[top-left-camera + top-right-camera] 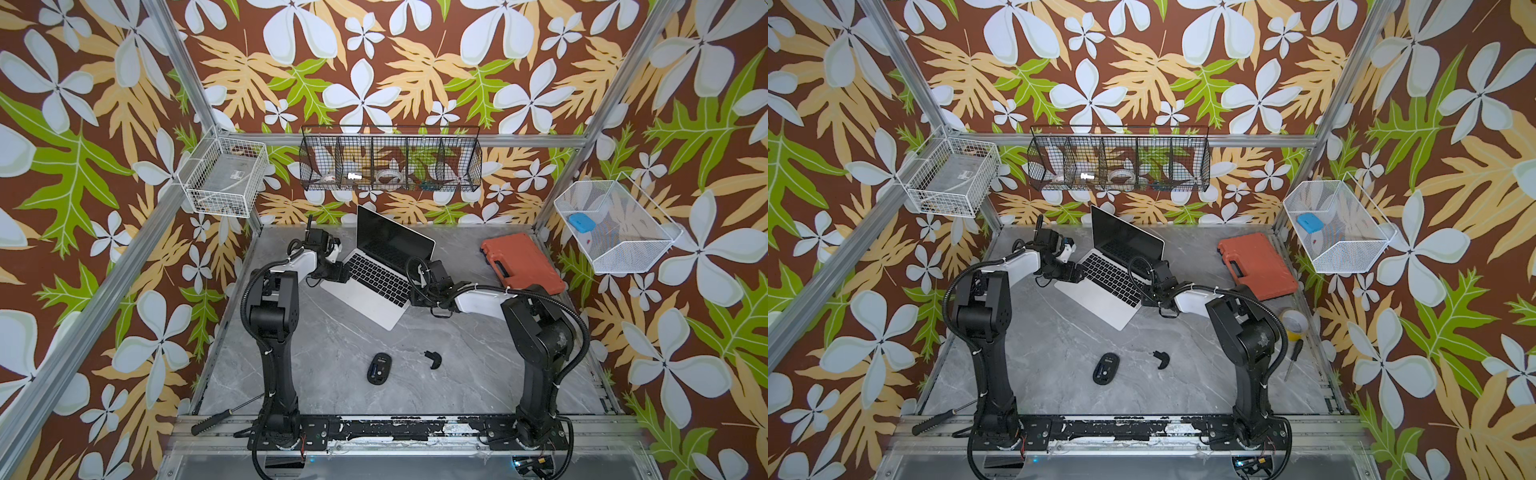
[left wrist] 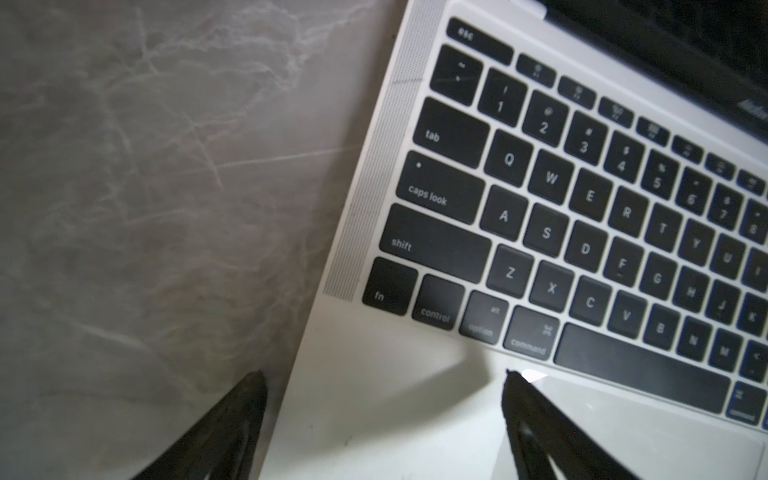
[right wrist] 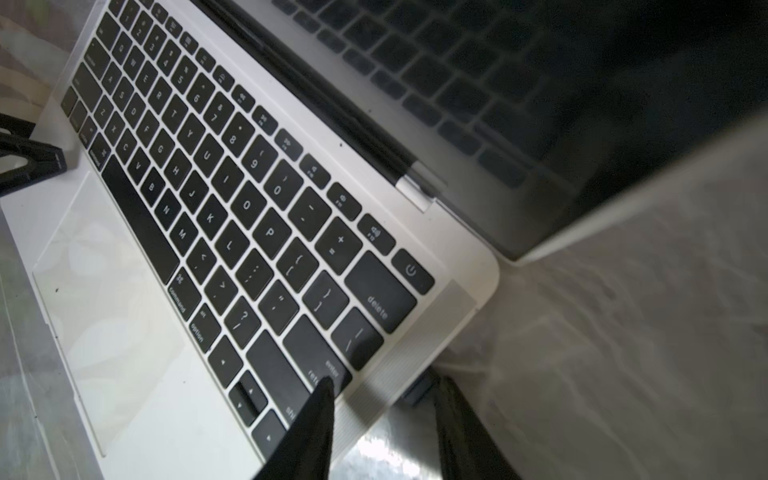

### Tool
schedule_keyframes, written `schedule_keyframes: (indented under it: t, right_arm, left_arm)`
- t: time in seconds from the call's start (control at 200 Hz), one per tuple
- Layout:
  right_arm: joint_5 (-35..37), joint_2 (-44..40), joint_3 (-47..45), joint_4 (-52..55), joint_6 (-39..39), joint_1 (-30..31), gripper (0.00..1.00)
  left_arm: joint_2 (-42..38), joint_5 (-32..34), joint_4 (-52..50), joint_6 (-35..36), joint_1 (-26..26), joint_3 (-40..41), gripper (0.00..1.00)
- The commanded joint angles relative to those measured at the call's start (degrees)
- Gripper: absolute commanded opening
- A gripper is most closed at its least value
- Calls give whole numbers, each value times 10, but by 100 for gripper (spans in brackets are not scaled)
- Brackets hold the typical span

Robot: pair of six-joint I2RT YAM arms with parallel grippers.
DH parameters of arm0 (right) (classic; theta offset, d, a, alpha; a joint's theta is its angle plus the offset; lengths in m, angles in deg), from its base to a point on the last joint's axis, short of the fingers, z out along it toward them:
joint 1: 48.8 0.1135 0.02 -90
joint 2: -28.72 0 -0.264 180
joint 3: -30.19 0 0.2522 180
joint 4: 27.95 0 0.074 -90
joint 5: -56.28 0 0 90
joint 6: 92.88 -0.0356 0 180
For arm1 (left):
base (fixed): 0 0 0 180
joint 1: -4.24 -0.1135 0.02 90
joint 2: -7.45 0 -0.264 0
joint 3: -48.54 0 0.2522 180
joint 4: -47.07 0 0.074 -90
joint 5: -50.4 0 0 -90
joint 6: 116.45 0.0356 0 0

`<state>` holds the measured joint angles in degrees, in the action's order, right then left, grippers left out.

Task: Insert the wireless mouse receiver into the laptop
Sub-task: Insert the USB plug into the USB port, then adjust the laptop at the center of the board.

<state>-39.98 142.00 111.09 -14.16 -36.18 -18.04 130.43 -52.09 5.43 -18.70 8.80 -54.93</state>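
The silver laptop [image 1: 376, 309] [image 1: 1109, 306] lies open at an angle on the grey table. The wireless mouse receiver [image 3: 419, 388] shows as a small dark nub against the laptop's [image 3: 415, 349] right side edge, partly hidden by a finger. My right gripper [image 3: 385, 382] [image 1: 415, 297] is open and straddles that edge. One of its fingers is over the enter key and the other is on the outside, touching the nub. My left gripper [image 2: 384, 374] [image 1: 334, 274] is wide open across the laptop's [image 2: 374, 415] front left corner, with one finger over the table and one over the palm rest.
A black mouse [image 1: 379, 368] and a curved black cover piece [image 1: 434, 359] lie on the table nearer the front. An orange case [image 1: 521, 264] sits at the back right. A screwdriver [image 1: 220, 417] rests at the front left edge. Wire baskets hang on the walls.
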Motion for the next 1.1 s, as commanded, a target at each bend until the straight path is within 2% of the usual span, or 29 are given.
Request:
schedule_keyframes:
  t: [0.0, 0.105, 0.21, 0.315, 0.52, 0.716, 0.831, 1.096]
  right_arm:
    - [-16, 2, 8, -12, 11, 2, 42]
    - [3, -32, -10, 0, 6, 2, 45]
    - [43, -104, -62, 28, -18, 1, 49]
    - [48, -179, -126, 78, -62, -1, 50]
    - [-25, -332, -295, 123, -189, -1, 49]
    - [-96, -460, -412, 103, -286, 0, 42]
    - [-117, -467, -416, 109, -285, 1, 40]
    - [-147, -412, -417, 66, -283, 20, 34]
  left_arm:
    - [3, -18, -55, -9, -2, 8, 90]
    - [-11, -36, -55, -16, -2, 35, 90]
    - [-33, -54, -45, -24, 1, 70, 90]
    - [-46, -73, -43, -31, 13, 84, 89]
    - [-91, -101, -28, -52, 41, 166, 89]
    - [-159, -113, 2, -68, 68, 269, 89]
    - [-207, -116, 22, -74, 80, 315, 89]
    - [-374, -62, 89, -43, 101, 383, 89]
